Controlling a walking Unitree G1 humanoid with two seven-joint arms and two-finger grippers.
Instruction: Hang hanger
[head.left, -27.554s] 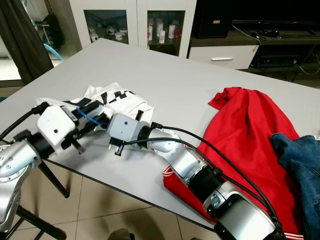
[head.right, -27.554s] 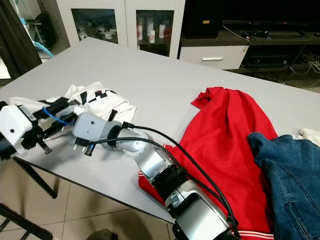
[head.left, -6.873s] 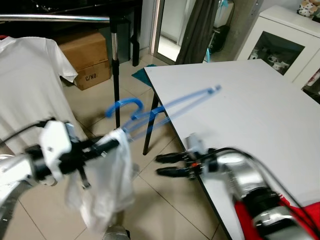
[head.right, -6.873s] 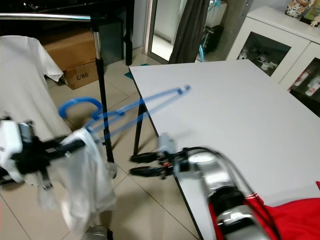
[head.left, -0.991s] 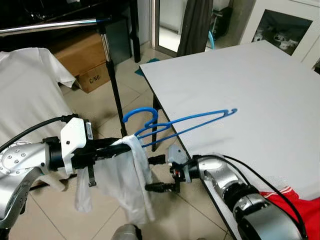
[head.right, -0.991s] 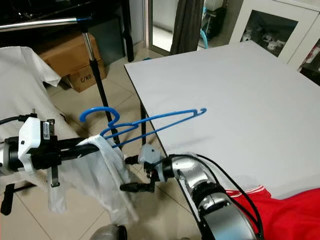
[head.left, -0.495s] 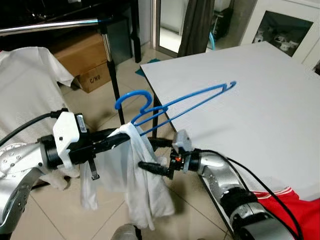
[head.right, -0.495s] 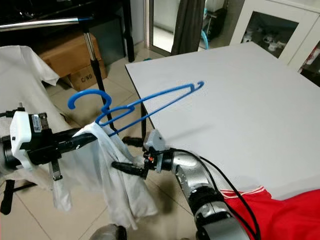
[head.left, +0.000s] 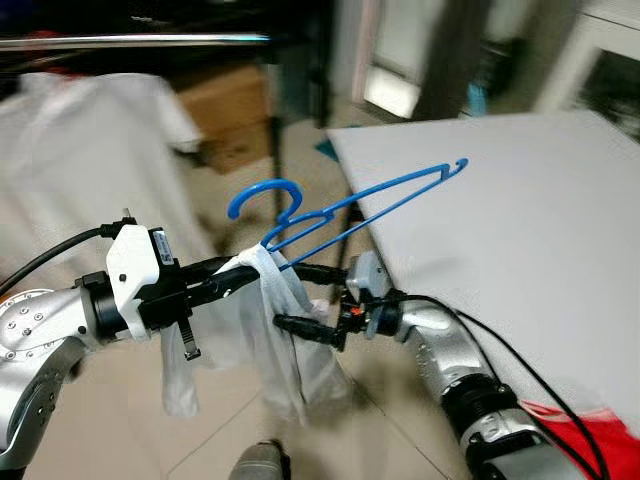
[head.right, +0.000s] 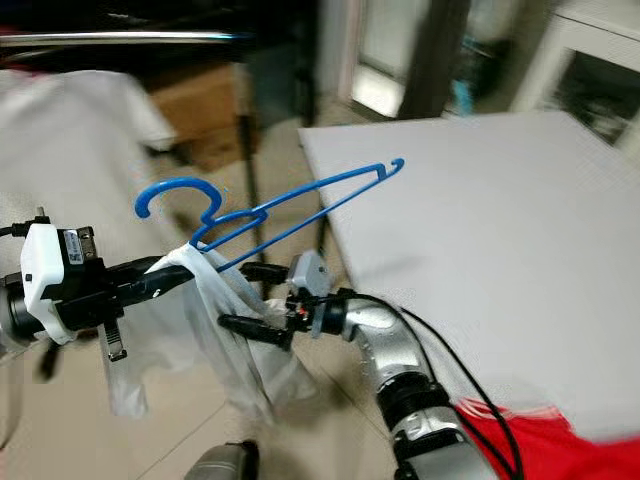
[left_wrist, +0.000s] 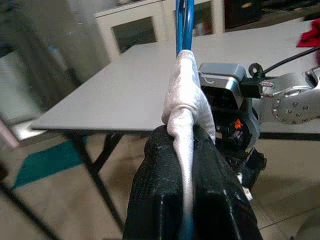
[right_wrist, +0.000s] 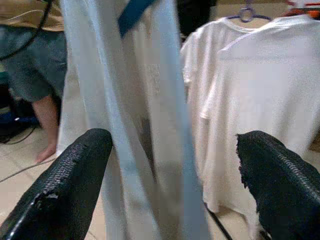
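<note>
My left gripper (head.left: 243, 273) is shut on one arm of a blue hanger (head.left: 340, 207) and on the white shirt (head.left: 285, 345) draped from it. It holds them up in the air left of the table. The hanger's hook (head.left: 262, 193) points up and left, and its long bar reaches over the table corner. In the left wrist view the fingers (left_wrist: 155, 165) pinch the white cloth (left_wrist: 186, 95) under the blue wire (left_wrist: 184, 25). My right gripper (head.left: 291, 296) is open, with one finger on each side of the hanging shirt (right_wrist: 145, 125).
A metal clothes rail (head.left: 140, 41) runs across the top left, with white shirts (head.left: 90, 150) hanging from it and a cardboard box (head.left: 235, 110) behind. The grey table (head.left: 520, 230) lies to the right, with a red garment (head.left: 590, 440) at its near edge. A person's leg (right_wrist: 45, 120) stands beyond the shirt.
My left gripper has held the hanger and shirt at about the same height. My right gripper moved down and opened to straddle the shirt. The camera has swung, and the picture is blurred.
</note>
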